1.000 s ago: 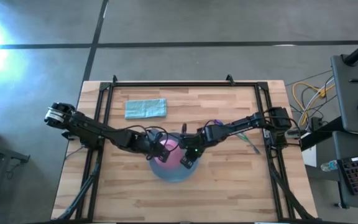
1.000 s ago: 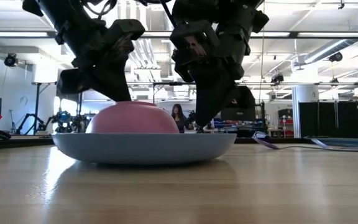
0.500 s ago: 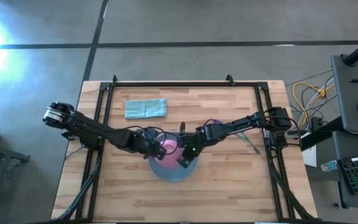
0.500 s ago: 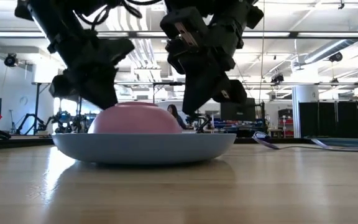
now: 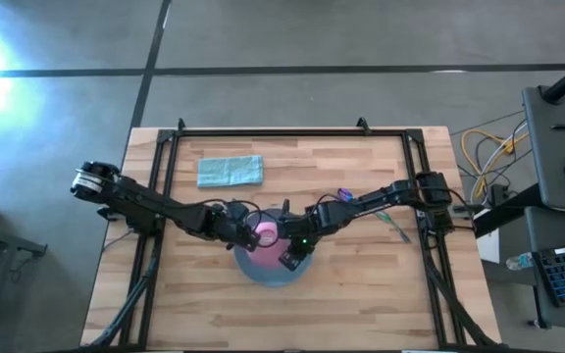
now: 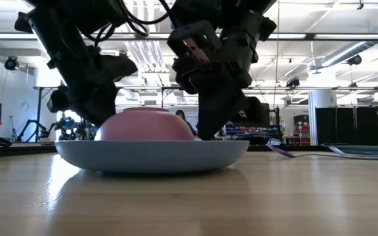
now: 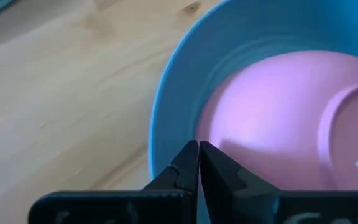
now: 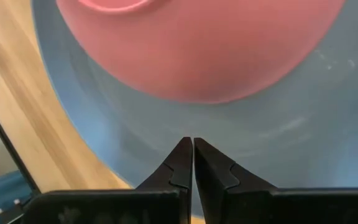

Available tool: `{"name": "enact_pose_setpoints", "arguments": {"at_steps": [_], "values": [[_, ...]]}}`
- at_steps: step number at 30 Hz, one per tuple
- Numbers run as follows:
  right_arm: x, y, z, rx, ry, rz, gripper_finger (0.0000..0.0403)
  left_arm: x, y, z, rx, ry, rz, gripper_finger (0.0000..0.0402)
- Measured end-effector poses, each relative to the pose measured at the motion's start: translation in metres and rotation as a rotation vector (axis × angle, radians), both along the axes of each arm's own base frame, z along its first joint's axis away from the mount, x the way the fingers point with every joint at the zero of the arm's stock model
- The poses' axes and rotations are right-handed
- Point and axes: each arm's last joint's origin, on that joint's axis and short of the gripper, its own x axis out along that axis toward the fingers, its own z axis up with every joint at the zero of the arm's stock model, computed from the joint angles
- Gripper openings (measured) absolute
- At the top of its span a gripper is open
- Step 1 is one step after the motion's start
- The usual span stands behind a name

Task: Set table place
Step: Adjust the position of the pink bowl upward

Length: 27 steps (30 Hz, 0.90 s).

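Note:
A pink bowl (image 6: 144,124) lies upside down, its rim on the round blue plate (image 6: 151,156) in the middle of the wooden table (image 5: 361,294). My left gripper (image 7: 199,145) is shut, its tips low at the bowl's left side where the bowl's wall meets the plate. My right gripper (image 8: 188,142) is shut too, slanting down over the plate's inner face at the bowl's right side (image 6: 205,133), a little short of the bowl. A purple-headed spoon (image 5: 342,192) and a pale green fork (image 5: 394,229) lie on the table to the right. My left gripper's shut fingertips (image 7: 191,151) come slanting down from the table's left to the foot of the bowl's outer wall (image 7: 229,140), just above the plate; whether they touch the wall I cannot tell. My right gripper's shut tips stand just over the plate's inner face (image 8: 229,134); whether they touch it I cannot tell.
A folded teal cloth (image 5: 230,170) lies at the far left of the table. A black rail frame (image 5: 263,132) runs along the table's edges. Bare wood lies toward the near edge (image 5: 292,314). Cables and a desk stand beyond the right edge.
My left gripper has sunk from above the bowl's top down along its left side, staying shut. My right gripper, also shut, has edged a little toward the bowl over the plate. The bowl has shifted slightly to the right on the plate, which stays where it was.

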Motion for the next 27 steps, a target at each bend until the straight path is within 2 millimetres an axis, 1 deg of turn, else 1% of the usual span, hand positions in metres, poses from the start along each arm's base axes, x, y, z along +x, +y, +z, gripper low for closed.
{"name": "enact_pose_setpoints", "arguments": {"at_steps": [4, 11, 15, 19, 27], "values": [[0.001, 0.001, -0.004, 0.001, 0.008, 0.0, 0.0009, 0.005, -0.001, -0.005, -0.01, -0.025, -0.001, 0.0], [0.005, 0.003, -0.003, 0.014, -0.037, 0.003, 0.0009, 0.019, -0.005, -0.017, -0.05, -0.068, -0.026, 0.0], [0.006, 0.003, -0.003, 0.015, -0.044, 0.002, 0.0009, 0.022, -0.006, -0.018, -0.065, -0.076, -0.034, 0.0], [0.005, 0.003, -0.004, 0.001, -0.041, -0.002, 0.0009, 0.023, -0.006, -0.01, -0.076, -0.127, -0.036, 0.0], [0.005, 0.002, -0.005, -0.016, -0.053, 0.013, 0.0009, 0.027, -0.007, 0.018, -0.087, -0.226, -0.049, 0.0]]}}
